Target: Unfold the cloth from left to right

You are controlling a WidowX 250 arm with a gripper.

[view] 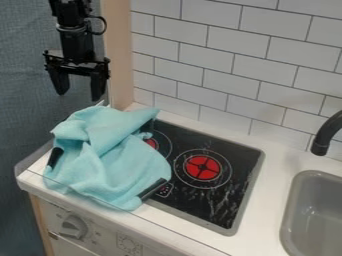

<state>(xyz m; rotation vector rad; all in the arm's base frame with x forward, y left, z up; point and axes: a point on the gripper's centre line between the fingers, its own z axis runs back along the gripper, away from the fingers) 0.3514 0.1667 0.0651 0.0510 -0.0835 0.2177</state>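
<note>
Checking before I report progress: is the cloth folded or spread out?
Not spread flat: the cloth lies bunched in rumpled, overlapping folds at the left of the stovetop.

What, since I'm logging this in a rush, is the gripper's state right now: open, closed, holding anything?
Gripper: open, fingers spread apart, holding nothing, with the crumpled light-blue cloth lower in the view.

Gripper [80, 96] w/ fingers spread, near crumpled turq. cloth [120, 160]; cloth partly on blk cooktop [246, 156], partly white c'top [267, 200]; gray sink [315, 215] & blk faucet [326, 134] nearby.
</note>
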